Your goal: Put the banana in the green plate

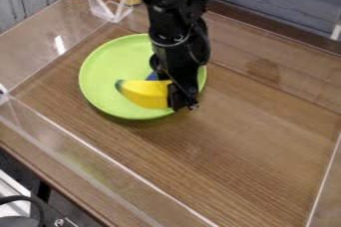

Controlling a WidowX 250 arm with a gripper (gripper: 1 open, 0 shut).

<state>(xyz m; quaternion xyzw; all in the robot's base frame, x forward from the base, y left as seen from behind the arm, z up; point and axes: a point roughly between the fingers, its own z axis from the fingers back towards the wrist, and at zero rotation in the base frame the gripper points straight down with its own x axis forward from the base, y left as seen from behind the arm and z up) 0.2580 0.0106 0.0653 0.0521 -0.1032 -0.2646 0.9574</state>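
Here the gripper point(178, 94) clasps the smooth curved banana point(146, 93) over the round green plate point(102, 70).

We see an evenly lit, fairly bright scene in soft daylight, with no hard shadows. A white glint sits on the clear wall point(56, 44) at ten o'clock, and a pale sheen runs along the wooden table point(240, 161) toward five o'clock. The low resolution softens edges, and the dark arm point(173, 32) loses detail.
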